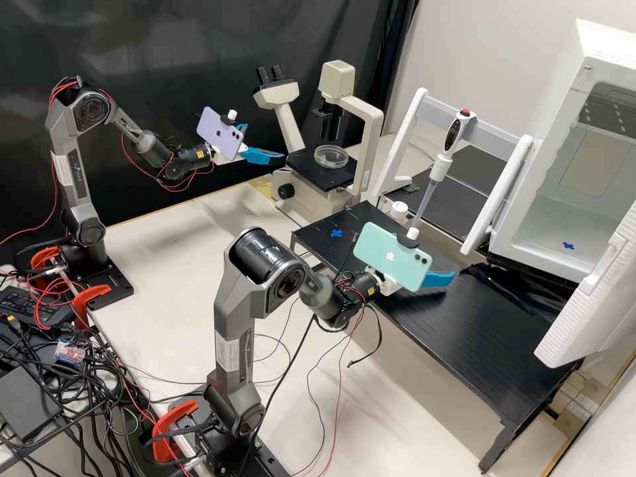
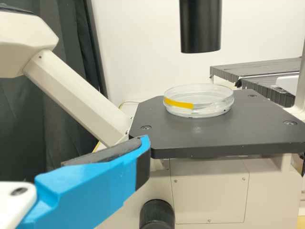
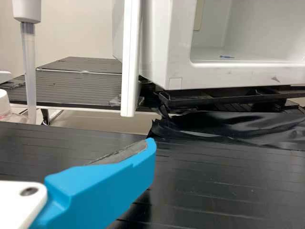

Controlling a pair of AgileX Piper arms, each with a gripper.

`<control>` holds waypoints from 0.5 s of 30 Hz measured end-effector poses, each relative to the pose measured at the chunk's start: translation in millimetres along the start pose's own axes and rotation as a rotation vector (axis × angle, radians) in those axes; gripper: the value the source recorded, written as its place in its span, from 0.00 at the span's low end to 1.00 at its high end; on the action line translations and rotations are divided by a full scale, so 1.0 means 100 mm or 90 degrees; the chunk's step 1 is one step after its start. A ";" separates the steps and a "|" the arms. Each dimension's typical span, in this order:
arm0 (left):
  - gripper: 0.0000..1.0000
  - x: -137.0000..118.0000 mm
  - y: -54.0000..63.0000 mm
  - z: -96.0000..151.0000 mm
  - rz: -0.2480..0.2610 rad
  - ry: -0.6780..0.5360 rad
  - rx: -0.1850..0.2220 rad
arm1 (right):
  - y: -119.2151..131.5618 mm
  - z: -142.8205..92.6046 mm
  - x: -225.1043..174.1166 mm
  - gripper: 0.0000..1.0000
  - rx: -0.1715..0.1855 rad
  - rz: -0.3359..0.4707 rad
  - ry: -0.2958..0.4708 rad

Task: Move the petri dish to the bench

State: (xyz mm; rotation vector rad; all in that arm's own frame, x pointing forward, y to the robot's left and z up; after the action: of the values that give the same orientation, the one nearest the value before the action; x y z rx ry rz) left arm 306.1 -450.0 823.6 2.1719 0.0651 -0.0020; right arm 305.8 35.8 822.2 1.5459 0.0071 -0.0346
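The clear petri dish (image 1: 331, 156) rests flat on the black stage (image 1: 317, 173) of the microscope. In the left wrist view the dish (image 2: 209, 102) has a strip of yellow tape on its side. My left gripper (image 1: 265, 142) hangs beside the stage, its fingers spread apart and away from the dish; from its own wrist view, the gripper (image 2: 144, 148) has one finger showing before the stage's edge. Over the black bench (image 1: 464, 331) is my right gripper (image 1: 438, 278), open and empty, partly behind its phone; in its own view the gripper (image 3: 148, 149) shows one finger.
The microscope head (image 1: 336, 79) overhangs the dish, with its arm alongside. A pipette (image 1: 437, 165) on a stand and a white-capped bottle (image 1: 399, 211) are behind the right gripper. The white chamber (image 1: 517, 248) has its door swung open at the right.
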 end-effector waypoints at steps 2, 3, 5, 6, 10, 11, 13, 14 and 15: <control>1.00 0.00 0.00 0.00 0.000 0.000 0.000 | 0.00 0.00 0.00 1.00 0.000 0.000 0.000; 1.00 0.00 0.00 0.00 0.000 0.000 0.000 | 0.00 0.00 0.00 1.00 0.000 0.000 0.000; 1.00 0.00 0.00 0.00 0.000 0.000 0.000 | 0.00 0.00 0.00 1.00 0.000 0.000 0.000; 1.00 0.00 0.00 0.00 0.000 0.000 0.000 | 0.00 0.00 0.00 1.00 0.000 0.000 0.000; 1.00 0.00 0.00 0.00 0.000 0.000 0.000 | 0.00 0.00 0.00 1.00 0.000 0.000 0.000; 1.00 0.00 0.00 0.00 0.000 0.000 0.000 | 0.00 0.00 0.00 1.00 0.003 0.000 0.000; 1.00 0.00 0.00 0.00 0.000 0.000 0.000 | -0.01 0.00 -0.01 1.00 0.010 -0.006 0.004; 1.00 0.00 0.00 0.00 0.000 0.000 0.000 | -0.01 -0.02 -0.03 1.00 0.016 -0.008 0.009; 1.00 0.00 0.00 0.00 0.000 0.000 0.000 | -0.03 -0.05 -0.04 1.00 0.020 -0.012 0.016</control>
State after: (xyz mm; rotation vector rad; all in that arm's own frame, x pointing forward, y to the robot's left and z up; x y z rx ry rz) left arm 306.1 -450.0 823.6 2.1719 0.0651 -0.0020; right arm 301.6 40.3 819.6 1.5773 0.0416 -0.0311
